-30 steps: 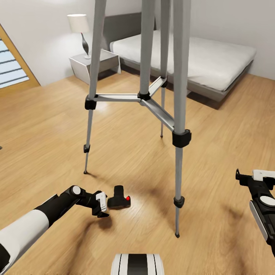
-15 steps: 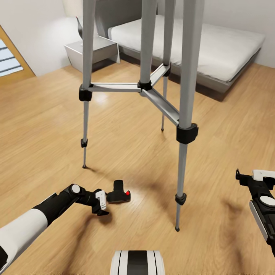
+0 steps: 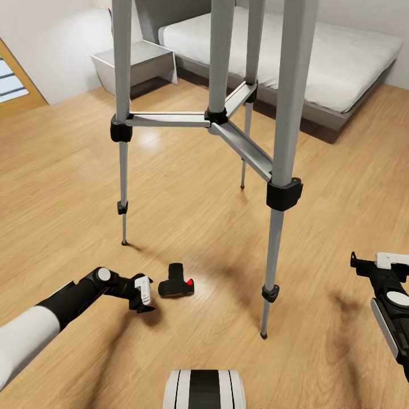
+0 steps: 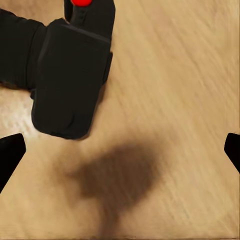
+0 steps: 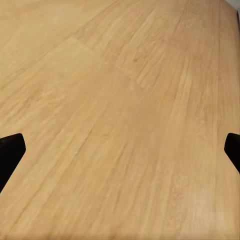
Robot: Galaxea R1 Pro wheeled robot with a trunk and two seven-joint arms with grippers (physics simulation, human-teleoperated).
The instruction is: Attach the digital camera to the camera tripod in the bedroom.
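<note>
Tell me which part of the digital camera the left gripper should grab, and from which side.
Grip the boxy main body of the digital camera, coming from above. It lies flat on the wood floor, so its underside is unreachable. The stubby protruding part beside the body looks a poorer hold. The left gripper hovers beside it, jaws wide open, probably needing a small shift over.

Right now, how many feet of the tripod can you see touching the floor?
3. One foot near the left gripper, one nearest the robot, right of the camera, one toward the bed.
</note>
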